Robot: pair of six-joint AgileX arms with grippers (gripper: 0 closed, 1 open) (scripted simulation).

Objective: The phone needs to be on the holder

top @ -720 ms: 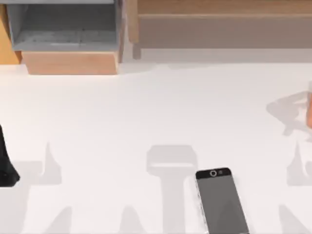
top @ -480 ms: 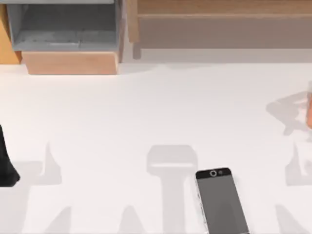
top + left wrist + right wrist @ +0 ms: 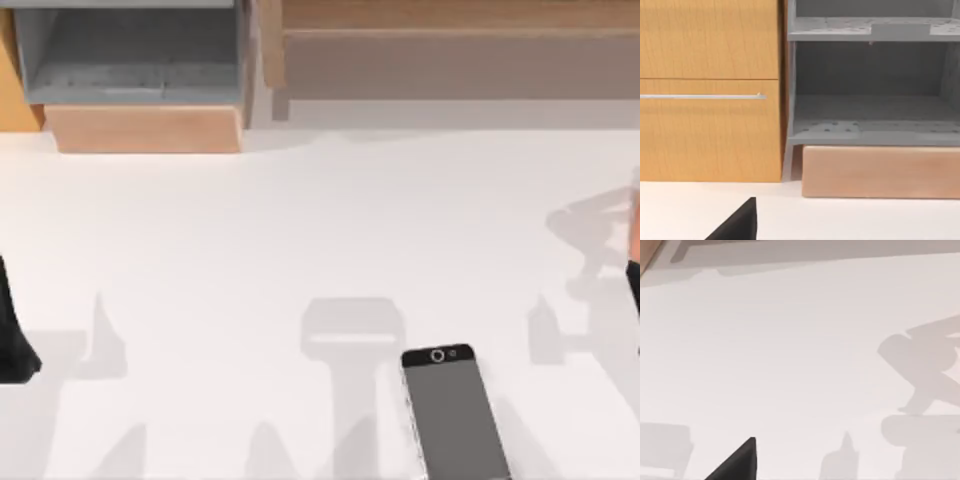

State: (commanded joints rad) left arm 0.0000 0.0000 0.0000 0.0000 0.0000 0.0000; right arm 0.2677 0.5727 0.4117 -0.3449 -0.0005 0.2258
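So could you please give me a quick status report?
Left arm parked at table's left edge. Phone flat on table, near front, untouched. Nothing near it.

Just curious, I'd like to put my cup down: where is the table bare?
The white table is bare from the wooden cabinets at the back to the phone at the front edge. Left arm sits at the left edge.
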